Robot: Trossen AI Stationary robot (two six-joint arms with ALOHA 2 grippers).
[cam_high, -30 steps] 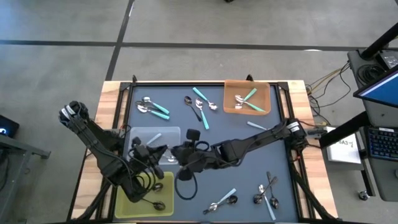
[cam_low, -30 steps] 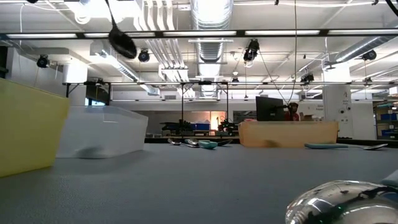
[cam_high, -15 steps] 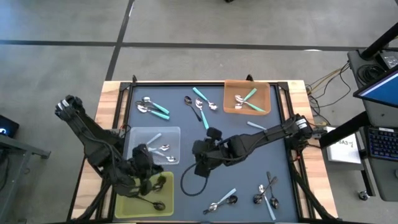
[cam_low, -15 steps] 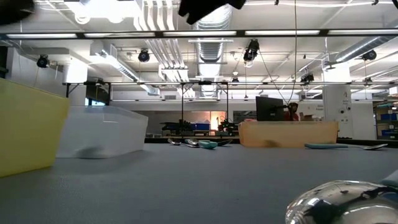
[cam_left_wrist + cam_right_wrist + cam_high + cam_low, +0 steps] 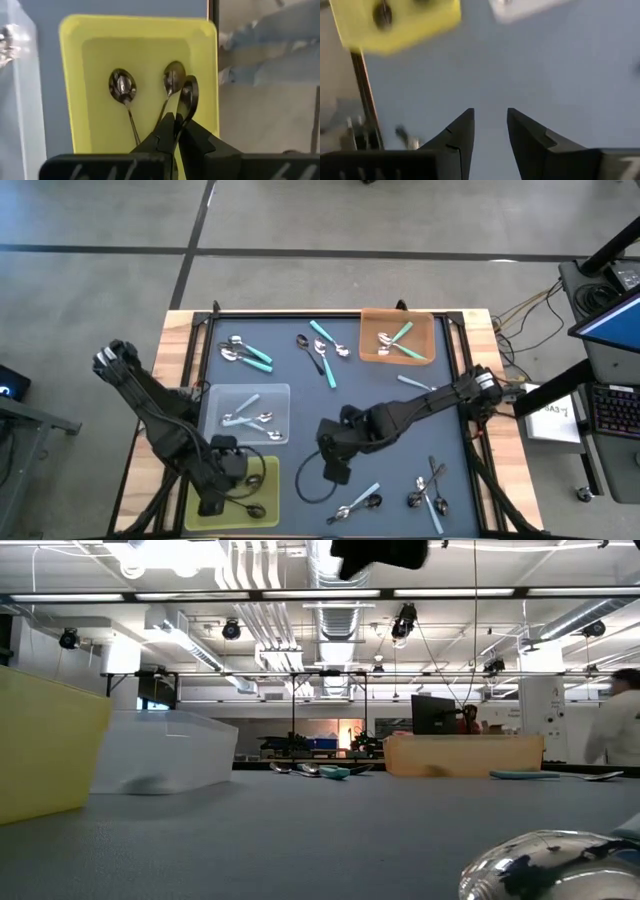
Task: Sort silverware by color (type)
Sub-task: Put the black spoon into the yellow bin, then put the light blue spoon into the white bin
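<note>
My left gripper (image 5: 218, 485) hovers over the yellow tray (image 5: 262, 498) at the table's near left and is shut on a dark metal spoon (image 5: 188, 97). Two more dark spoons (image 5: 122, 85) (image 5: 173, 79) lie in that tray. My right gripper (image 5: 336, 468) is open above the bare mat near the table's middle, and its fingers (image 5: 457, 135) hold nothing. Pale blue spoons lie in the clear tray (image 5: 248, 415) and teal ones in the orange tray (image 5: 397, 338). Other spoons lie scattered on the mat (image 5: 322, 350) (image 5: 430, 490). My left gripper (image 5: 176, 131) pinches the dark spoon's handle (image 5: 182, 120) just behind the bowl, between its two fingertips. It comes from above, pointing down at the tray. The bowl sticks out beyond the fingertips, seen nearly edge-on. The spoon is lifted clear of the yellow tray.
Teal spoons lie at the far left (image 5: 250, 355), and a pale blue one (image 5: 412, 383) right of centre. More spoons sit near the near edge (image 5: 360, 502). A dark cable loop (image 5: 318, 485) hangs below my right gripper. A person (image 5: 615, 720) shows in the room behind.
The two grippers were close together over the mat beside the clear tray and have parted. My left gripper moved toward the near edge, carrying the dark spoon over the yellow tray. My right gripper drew back toward the right and the near edge.
</note>
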